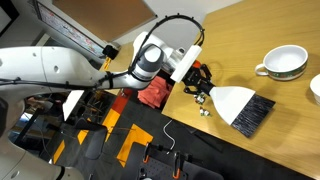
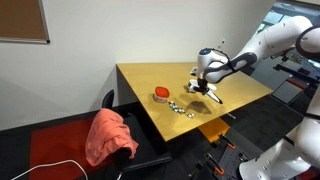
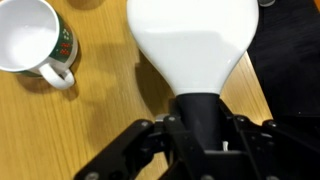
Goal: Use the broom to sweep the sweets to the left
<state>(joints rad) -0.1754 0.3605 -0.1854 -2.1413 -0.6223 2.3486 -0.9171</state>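
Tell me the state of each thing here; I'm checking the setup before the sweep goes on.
White fan-shaped hand broom with black bristles: held by its handle.
Gripper: shut on the broom.
Tiny white-and-green wrapped sweets: loosely clustered on the wooden table.
White ceramic mug: upright, empty.
Red cloth: crumpled on the chair.

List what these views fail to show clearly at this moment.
The sweets: too small to count in an exterior view, absent from the wrist view.
The broom: bristles cut off by the wrist view's top edge.
The gripper: fingertips merge with the black handle in the wrist view.
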